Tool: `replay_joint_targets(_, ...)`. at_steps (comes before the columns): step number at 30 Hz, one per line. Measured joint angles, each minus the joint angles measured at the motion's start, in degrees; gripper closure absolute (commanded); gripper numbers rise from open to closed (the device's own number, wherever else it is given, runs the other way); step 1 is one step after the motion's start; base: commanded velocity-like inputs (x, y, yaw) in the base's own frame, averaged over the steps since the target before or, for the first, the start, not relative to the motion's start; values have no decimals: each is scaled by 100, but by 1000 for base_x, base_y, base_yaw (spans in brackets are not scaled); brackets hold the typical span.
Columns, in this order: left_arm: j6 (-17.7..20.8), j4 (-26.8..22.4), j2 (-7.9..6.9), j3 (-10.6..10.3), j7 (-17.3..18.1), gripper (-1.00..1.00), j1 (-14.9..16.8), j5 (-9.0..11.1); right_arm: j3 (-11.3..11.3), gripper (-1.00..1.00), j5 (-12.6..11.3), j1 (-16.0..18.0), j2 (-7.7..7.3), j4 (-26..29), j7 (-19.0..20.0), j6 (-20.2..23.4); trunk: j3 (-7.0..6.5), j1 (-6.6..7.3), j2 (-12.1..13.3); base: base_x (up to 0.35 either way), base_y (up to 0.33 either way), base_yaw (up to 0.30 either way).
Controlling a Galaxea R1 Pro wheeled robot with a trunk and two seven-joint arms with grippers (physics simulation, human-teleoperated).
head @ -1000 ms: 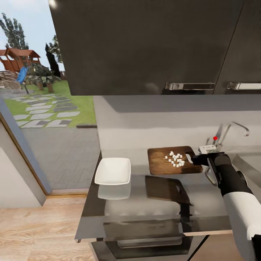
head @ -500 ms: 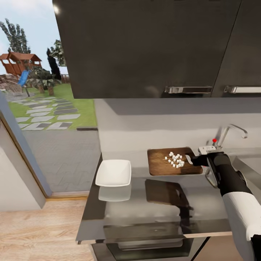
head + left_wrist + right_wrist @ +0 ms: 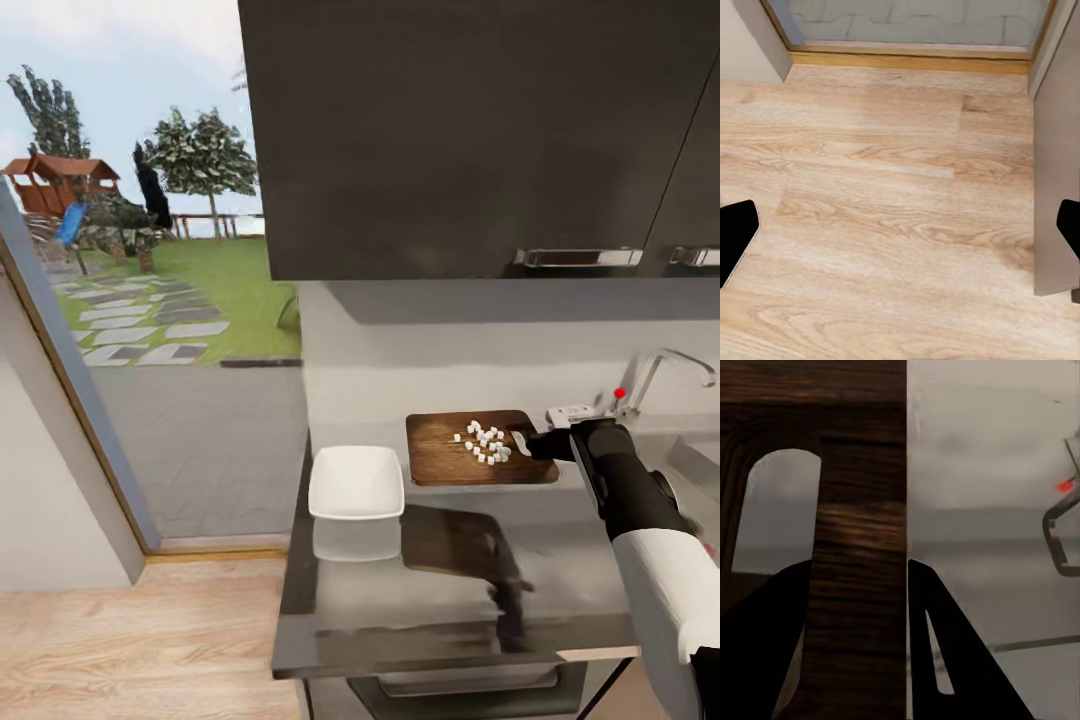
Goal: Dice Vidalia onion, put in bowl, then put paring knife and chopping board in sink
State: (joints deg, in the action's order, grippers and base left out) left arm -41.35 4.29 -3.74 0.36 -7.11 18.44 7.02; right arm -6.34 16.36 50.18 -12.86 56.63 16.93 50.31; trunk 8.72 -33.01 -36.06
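The brown chopping board [image 3: 450,455] lies level over the grey countertop [image 3: 450,590], with white diced onion [image 3: 485,441] piled near its right end. My right gripper [image 3: 540,445] is shut on that end. In the right wrist view its dark fingers [image 3: 765,652] clamp the wooden strip of the chopping board [image 3: 859,547] beside the handle hole. The white bowl [image 3: 357,482] sits just left of the board, a narrow gap between them. The sink [image 3: 700,455] shows at the right edge. My left gripper [image 3: 900,240] hangs open over wood floor. The paring knife is out of view.
A chrome tap [image 3: 672,362] with a red knob [image 3: 620,393] stands behind the sink. Dark wall cabinets [image 3: 480,140] hang low over the counter. A glass door [image 3: 150,300] to the garden is left of the counter's end, with light wood floor [image 3: 130,640] below.
The whole view has shifted, so the camera moved. The board in my right gripper now sits much closer to the bowl than before. The diced onion stays on the board.
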Motion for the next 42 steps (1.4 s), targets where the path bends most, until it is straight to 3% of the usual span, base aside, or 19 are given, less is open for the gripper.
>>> replay_joint_targets(16,0,0,-4,0,0,-100,-4,0,19,100,8,2,9,0,-2,0,-143,0,0,0,281,0)
replay_joint_targets(22,3,-1,5,0,1,-100,-1,-1,253,100,-33,2,62,0,1,-23,-194,0,0,0,25,0)
replay_joint_targets(42,3,-3,-4,2,1,-100,-1,-1,257,100,-20,5,116,34,-1,-27,-351,0,0,0,0,0)
